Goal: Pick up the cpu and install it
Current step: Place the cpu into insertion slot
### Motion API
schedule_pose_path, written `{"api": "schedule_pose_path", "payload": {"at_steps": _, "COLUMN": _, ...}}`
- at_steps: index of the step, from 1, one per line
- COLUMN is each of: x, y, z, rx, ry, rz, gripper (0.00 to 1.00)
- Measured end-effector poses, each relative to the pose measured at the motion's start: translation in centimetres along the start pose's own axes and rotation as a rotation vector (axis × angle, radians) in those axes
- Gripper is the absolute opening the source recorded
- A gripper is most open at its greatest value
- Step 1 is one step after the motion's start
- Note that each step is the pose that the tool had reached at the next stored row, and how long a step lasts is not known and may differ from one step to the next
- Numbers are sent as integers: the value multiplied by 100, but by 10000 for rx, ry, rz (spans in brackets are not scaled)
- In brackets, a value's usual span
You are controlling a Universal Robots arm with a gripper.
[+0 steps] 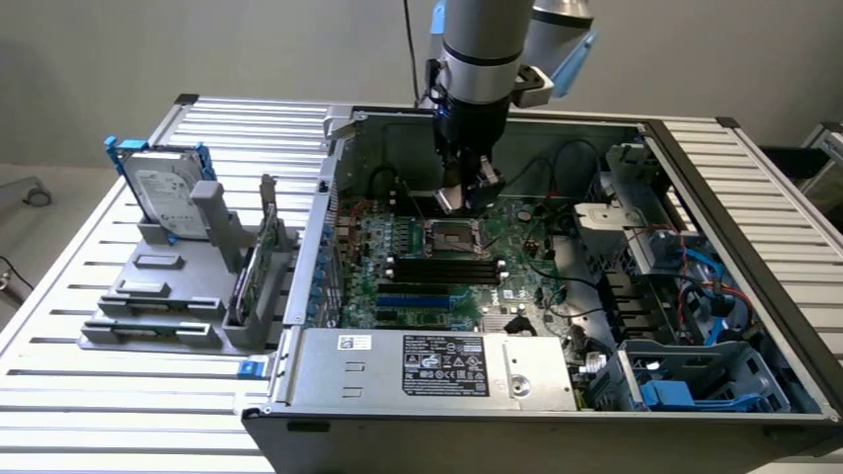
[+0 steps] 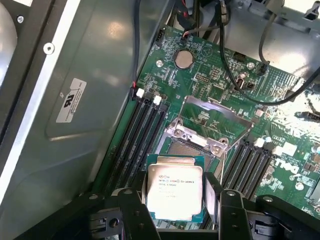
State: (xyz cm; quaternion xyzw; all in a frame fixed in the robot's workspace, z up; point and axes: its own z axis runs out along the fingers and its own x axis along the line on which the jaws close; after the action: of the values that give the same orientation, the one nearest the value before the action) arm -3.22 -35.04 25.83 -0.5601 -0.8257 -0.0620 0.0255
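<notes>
Hand [image 1: 455,197] is down inside the open computer case [image 1: 737,296], clenched on the cpu [image 2: 175,192], one black finger [image 2: 134,207] on each opposite edge. The chip sits flat between them, metal top and printed lettering facing up.

The cpu hangs just above the motherboard [image 2: 215,75], apart from it. The socket [image 2: 186,148] lies a little ahead of the hand and lower, its metal retention frame [image 2: 200,136] hinged up and open beyond it.

Risks as I read them:
- Edges of the chip do not look quite square with the socket opening. Lowered with that twist, I'd expect corners landing on the frame or bent contacts.
- Grip is on thin edges only. Any scrape on the way down could tilt or shift the chip in the fingers.
- The raised frame stands close ahead of the hand; overshooting forward would knock the chip against it.
- Memory slots [image 2: 142,135] flank the socket on both sides of the hand, so there is little room for the fingers to spread.
- Black cables [image 2: 235,65] drape beyond the socket; the wrist could snag them.

I cannot tell the notch orientation from here.
</notes>
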Motion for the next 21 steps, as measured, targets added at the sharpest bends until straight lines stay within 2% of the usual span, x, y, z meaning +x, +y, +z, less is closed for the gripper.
{"api": "schedule_pose_path", "payload": {"at_steps": 14, "x": 9, "y": -37, "z": 54, "rx": -177, "ry": -120, "rz": 1589, "gripper": 55}}
{"api": "schedule_pose_path", "payload": {"at_steps": 21, "x": 1, "y": -47, "z": 140, "rx": -292, "ry": -200, "rz": 2618, "gripper": 55}}
